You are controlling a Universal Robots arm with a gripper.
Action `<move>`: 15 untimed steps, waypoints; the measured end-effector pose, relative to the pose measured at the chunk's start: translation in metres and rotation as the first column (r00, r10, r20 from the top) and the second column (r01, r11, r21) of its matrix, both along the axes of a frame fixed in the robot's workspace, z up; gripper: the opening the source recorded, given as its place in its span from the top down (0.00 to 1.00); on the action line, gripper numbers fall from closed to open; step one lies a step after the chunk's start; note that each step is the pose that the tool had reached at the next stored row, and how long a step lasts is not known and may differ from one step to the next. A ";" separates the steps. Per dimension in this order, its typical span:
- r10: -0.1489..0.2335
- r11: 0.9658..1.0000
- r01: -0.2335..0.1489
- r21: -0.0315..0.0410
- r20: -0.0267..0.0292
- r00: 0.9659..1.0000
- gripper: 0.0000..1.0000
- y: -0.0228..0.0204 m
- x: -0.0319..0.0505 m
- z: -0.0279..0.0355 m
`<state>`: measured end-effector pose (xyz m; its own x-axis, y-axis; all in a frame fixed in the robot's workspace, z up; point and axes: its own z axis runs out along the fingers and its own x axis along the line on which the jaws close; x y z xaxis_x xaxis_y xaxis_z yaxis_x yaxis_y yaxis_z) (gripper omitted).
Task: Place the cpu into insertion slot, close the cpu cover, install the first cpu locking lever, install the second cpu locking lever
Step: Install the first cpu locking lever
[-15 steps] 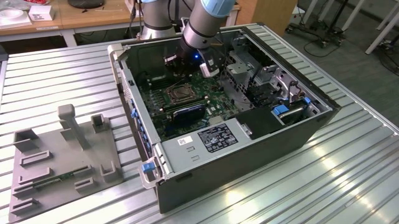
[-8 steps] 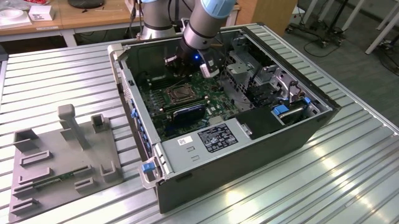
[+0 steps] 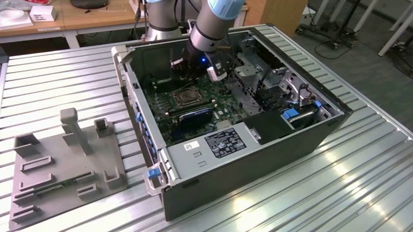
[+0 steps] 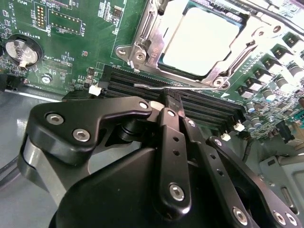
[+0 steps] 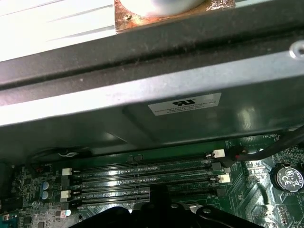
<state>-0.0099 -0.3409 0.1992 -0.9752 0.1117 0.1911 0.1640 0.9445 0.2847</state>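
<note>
My arm (image 3: 212,26) is a smooth grey tube with pale blue caps (image 3: 227,6) at the joints, and a silver-grey column (image 3: 161,30) of the same build rises behind it. Toward the wrist the casing goes black, where I see a small blue light (image 3: 203,61) glowing and a white-silver block (image 3: 217,72) mounted alongside. In the second wrist view the end effector (image 4: 171,102) is matte black: a rounded housing, flat link bars, and bright silver socket-head screws (image 4: 81,135) at the pivots.

Pale cpu (image 4: 199,40) seated in insertion slot (image 4: 132,51)
</note>
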 end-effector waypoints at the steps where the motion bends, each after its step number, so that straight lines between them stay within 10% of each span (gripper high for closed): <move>1: 0.000 1.000 0.000 0.000 0.000 1.000 0.89 0.0000 0.0000 -0.0001; 15: 0.000 1.000 0.000 0.000 0.000 1.000 0.89 -0.0029 0.0010 -0.0042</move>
